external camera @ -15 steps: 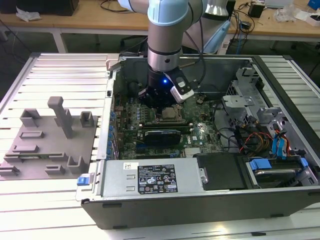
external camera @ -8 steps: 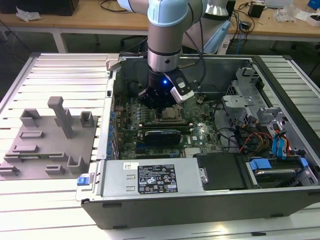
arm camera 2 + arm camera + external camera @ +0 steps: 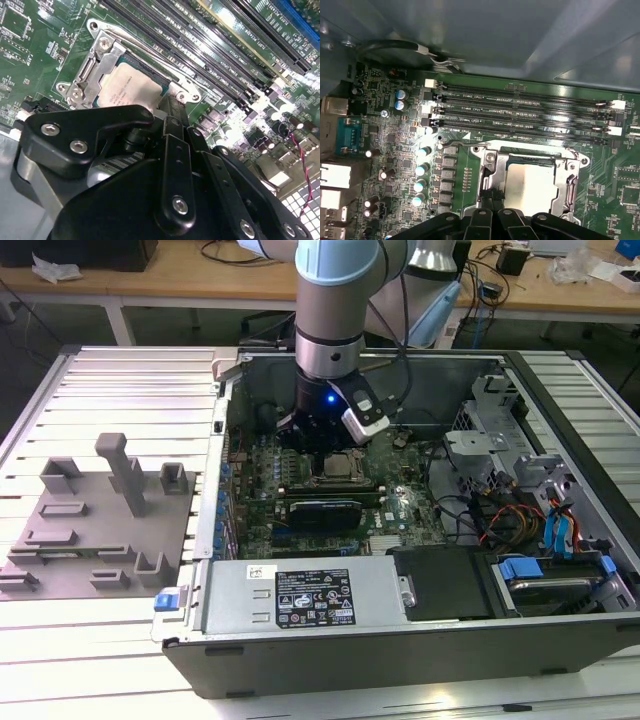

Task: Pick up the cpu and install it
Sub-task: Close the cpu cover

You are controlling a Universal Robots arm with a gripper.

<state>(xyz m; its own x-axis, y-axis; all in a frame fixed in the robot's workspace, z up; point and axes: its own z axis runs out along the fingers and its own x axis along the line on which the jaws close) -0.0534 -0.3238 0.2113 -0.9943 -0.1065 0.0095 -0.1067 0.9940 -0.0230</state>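
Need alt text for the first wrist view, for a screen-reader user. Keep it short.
The silvery cpu lies inside the metal socket frame on a green motherboard, with the black hand at one edge of the cpu. Long memory slots run beside the socket, with the grey case wall beyond them.
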